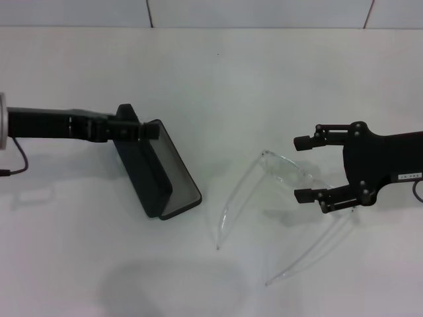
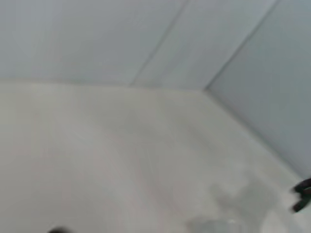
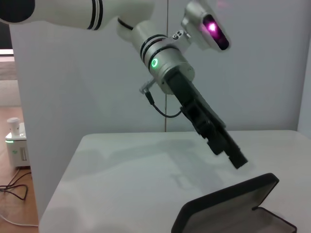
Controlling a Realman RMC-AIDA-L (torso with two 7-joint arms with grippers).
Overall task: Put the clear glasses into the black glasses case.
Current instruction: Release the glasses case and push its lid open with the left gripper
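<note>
The black glasses case (image 1: pixel 162 178) lies open left of centre, its lid (image 1: pixel 135 165) standing up. In the right wrist view the case (image 3: pixel 233 206) shows at the lower edge. My left gripper (image 1: pixel 153 131) hovers open just above the lid's top edge, and the right wrist view shows the left gripper (image 3: pixel 237 159) apart from the lid. The clear glasses (image 1: pixel 285 168) rest on the table right of centre, their arms pointing toward me. My right gripper (image 1: pixel 303 168) is open, its fingers either side of the lens's right end.
White tabletop (image 1: pixel 218 79) all around, with a pale wall (image 1: pixel 198 12) behind its far edge. In the right wrist view the table's left edge (image 3: pixel 60 184) drops to a floor with a small white device (image 3: pixel 15 145) and cables.
</note>
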